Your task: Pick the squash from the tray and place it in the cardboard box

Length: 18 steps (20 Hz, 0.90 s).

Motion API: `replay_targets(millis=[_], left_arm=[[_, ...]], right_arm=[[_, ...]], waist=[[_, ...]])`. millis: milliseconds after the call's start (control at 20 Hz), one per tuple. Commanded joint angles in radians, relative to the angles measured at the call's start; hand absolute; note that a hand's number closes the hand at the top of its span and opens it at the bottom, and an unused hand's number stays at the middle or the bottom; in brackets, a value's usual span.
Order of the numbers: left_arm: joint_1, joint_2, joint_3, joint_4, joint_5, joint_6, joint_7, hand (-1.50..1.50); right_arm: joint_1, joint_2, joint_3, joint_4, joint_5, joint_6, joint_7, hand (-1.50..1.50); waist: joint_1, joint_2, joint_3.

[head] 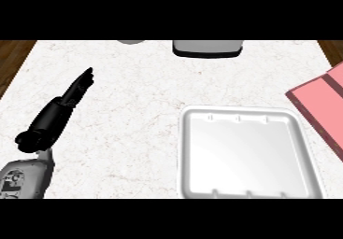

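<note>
My left robot hand (75, 91) is black and slim, narrowing to a point; a black cylindrical wrist (49, 122) joins it to my grey, dark-marked forearm (23, 179).

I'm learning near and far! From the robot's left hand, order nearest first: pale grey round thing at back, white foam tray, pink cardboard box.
From left hand:
1. Pale grey round thing, back.
2. White foam tray, middle-right.
3. Pink cardboard box, far right.

Kitchen-like setting, white marble-veined counter top (132, 93) filling the view, white tray (243, 154) lying on it, grey container with a dark base (207, 48) at the counter's far edge beyond the tray, dark wood strip (10, 60) past the counter's side well left of the tray
</note>
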State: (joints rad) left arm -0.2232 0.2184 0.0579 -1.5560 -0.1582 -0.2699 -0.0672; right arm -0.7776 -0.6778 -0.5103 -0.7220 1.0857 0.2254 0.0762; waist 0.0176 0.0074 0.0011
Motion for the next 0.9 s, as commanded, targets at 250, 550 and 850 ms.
replay_targets(millis=[250, 550, 850], left_arm=[[-0.01, -0.019, -0.015, 0.021, -0.019, 0.009, -0.01, 0.0], [-0.005, -0.005, 0.005, 0.012, -0.015, 0.006, -0.021, 0.0], [0.0, -0.021, -0.001, 0.014, -0.01, 0.012, -0.004, 0.0]], right_arm=[[0.006, -0.071, 0.038, 0.266, 0.005, 0.109, -0.16, -1.5], [-0.032, -0.114, -0.022, 0.258, -0.093, 0.109, -0.351, -1.5], [-0.108, -0.048, -0.384, 0.282, -0.438, 0.029, -0.382, -1.5]], waist=[[0.005, 0.002, 0.001], [0.0, -0.002, 0.0], [-0.019, -0.009, 0.005]])
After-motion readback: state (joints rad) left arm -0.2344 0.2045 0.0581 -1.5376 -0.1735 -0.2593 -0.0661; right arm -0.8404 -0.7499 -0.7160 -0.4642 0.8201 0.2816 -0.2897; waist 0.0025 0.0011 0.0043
